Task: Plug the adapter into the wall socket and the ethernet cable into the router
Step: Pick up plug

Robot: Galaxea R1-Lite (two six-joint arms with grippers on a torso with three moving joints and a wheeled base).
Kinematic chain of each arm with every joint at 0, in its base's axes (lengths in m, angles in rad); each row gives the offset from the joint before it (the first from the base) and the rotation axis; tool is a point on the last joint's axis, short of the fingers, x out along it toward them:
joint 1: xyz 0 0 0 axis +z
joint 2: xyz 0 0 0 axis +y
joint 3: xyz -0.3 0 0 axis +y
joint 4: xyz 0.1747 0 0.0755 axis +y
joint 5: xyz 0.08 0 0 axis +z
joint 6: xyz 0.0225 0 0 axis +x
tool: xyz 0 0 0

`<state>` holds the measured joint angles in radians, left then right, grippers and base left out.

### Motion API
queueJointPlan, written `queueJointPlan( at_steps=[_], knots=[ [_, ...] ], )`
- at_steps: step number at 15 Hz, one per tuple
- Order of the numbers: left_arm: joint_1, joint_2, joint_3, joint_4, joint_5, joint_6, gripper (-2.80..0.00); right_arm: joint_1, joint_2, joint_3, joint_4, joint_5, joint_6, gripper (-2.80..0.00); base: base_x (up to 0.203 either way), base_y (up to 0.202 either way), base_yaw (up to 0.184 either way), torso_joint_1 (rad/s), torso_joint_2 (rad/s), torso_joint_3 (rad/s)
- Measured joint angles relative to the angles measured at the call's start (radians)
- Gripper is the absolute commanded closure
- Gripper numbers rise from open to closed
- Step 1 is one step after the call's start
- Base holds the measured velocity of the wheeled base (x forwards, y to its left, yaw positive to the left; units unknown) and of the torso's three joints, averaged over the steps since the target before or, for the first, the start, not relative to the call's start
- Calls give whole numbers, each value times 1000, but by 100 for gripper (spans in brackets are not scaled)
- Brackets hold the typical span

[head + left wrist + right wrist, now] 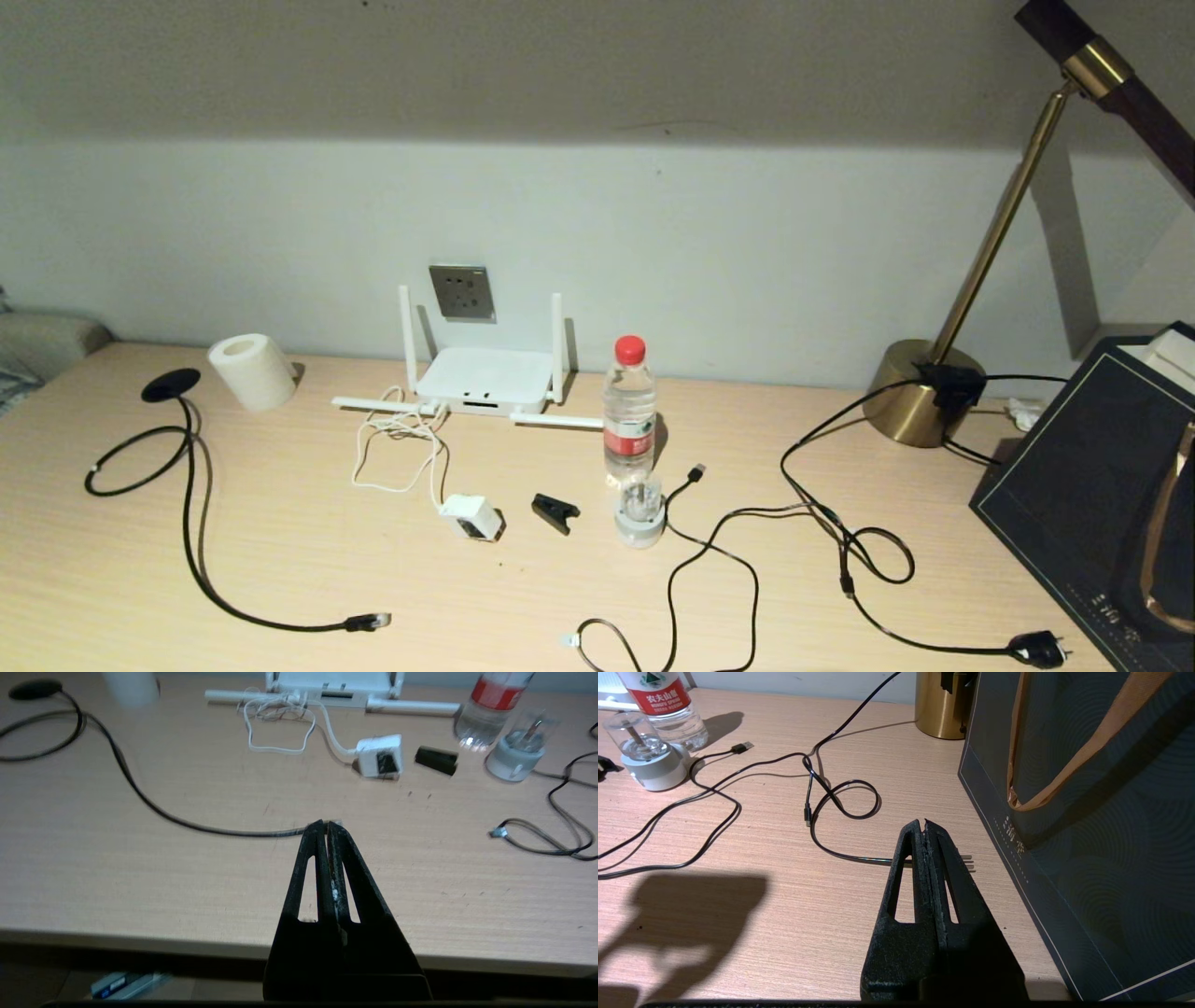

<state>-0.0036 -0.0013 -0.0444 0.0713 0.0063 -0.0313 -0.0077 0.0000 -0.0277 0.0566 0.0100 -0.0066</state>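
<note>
On the desk, red-capped water bottle (628, 411) upright, both claws pressed closed, empty.

A water bottle (628, 411), brass lamp (924, 401) and tissue roll (251, 371) share the desk (280, 523)

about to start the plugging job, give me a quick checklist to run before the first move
1. Wall socket free of plugs: ok.
2. Adapter lying loose on the desk, reachable: ok.
3. Adapter's white cord already seated in the router: cannot tell.
4. Ethernet cable plug end free near the front edge: ok.
5. Left gripper and right gripper ready to grasp: not ok, both shut and holding nothing.
6. Path to the socket: not ok, water bottle and upright antennas stand close by.
</note>
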Motion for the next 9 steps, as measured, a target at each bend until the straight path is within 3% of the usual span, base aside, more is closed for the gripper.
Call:
queueJointPlan(
  at_steps=[3,5,9],
  knots=[
    [-1,48,-163,-13,-42,4,0,0,0,0,0,0,-1,0,0,0,0,0,0,0],
    [-13,172,-300,-19,-99,17,0,0,0,0,0,0,-1,0,0,0,0,0,0,0],
    [-87,551,-524,-22,-316,83,0,0,0,0,0,0,-1,0,0,0,0,0,0,0]
  ],
)
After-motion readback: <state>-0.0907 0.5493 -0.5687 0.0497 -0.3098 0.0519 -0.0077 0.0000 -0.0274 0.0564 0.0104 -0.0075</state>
